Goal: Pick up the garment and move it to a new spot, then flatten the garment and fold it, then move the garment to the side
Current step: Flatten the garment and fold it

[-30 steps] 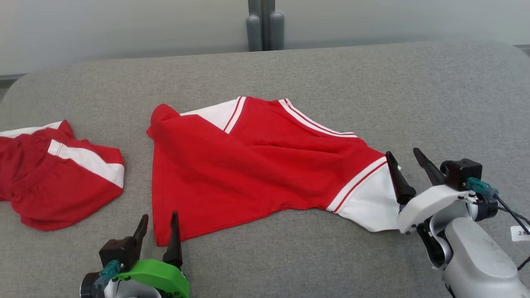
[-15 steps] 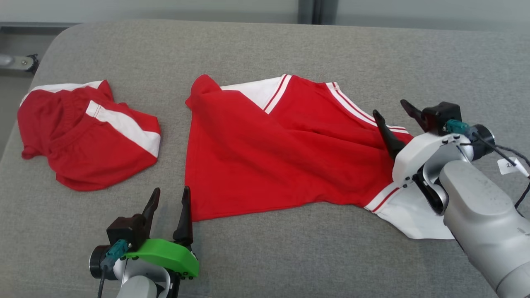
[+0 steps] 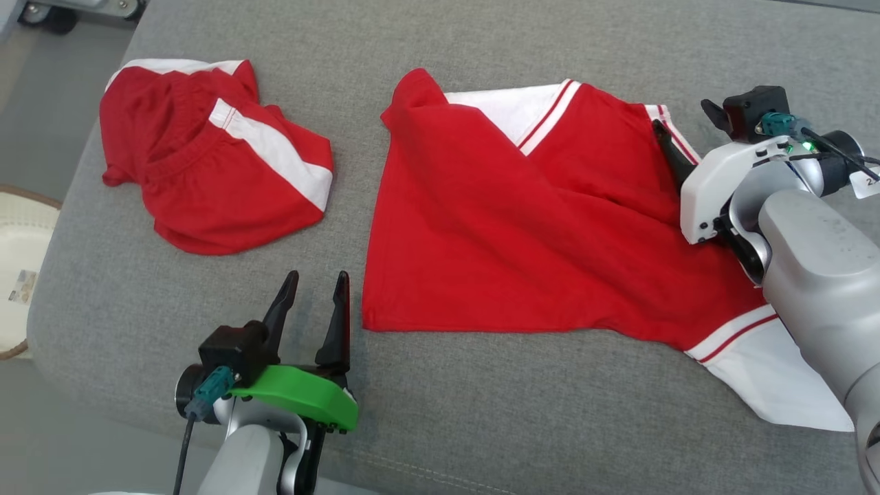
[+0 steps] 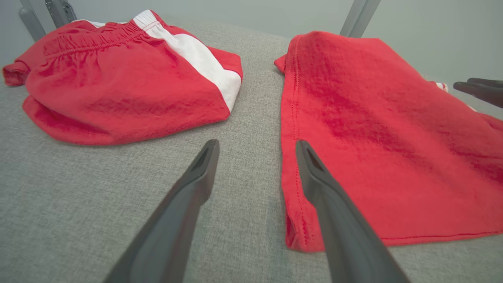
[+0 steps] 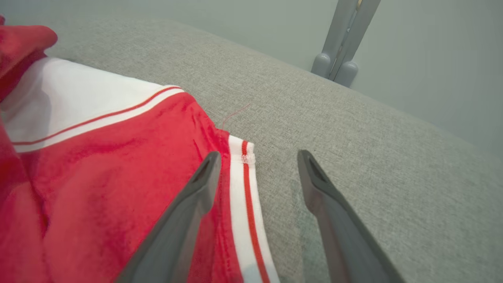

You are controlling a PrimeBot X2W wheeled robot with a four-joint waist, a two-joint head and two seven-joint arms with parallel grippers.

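1. The grey fabric-covered table (image 3: 522, 412) carries everything.
2. The red and white garment (image 3: 522, 227) lies spread across the table's middle and right, partly folded over itself.
3. A second red garment (image 3: 206, 179) lies crumpled to its left, apart.
4. The right hand (image 3: 682, 115), fingers apart and empty, straddles the garment's striped far edge.
5. The left hand (image 3: 318, 276), fingers apart and empty, hovers just beside the near hem corner.

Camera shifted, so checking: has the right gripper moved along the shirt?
Yes. Right gripper went from the white sleeve of the shirt to its far striped edge.
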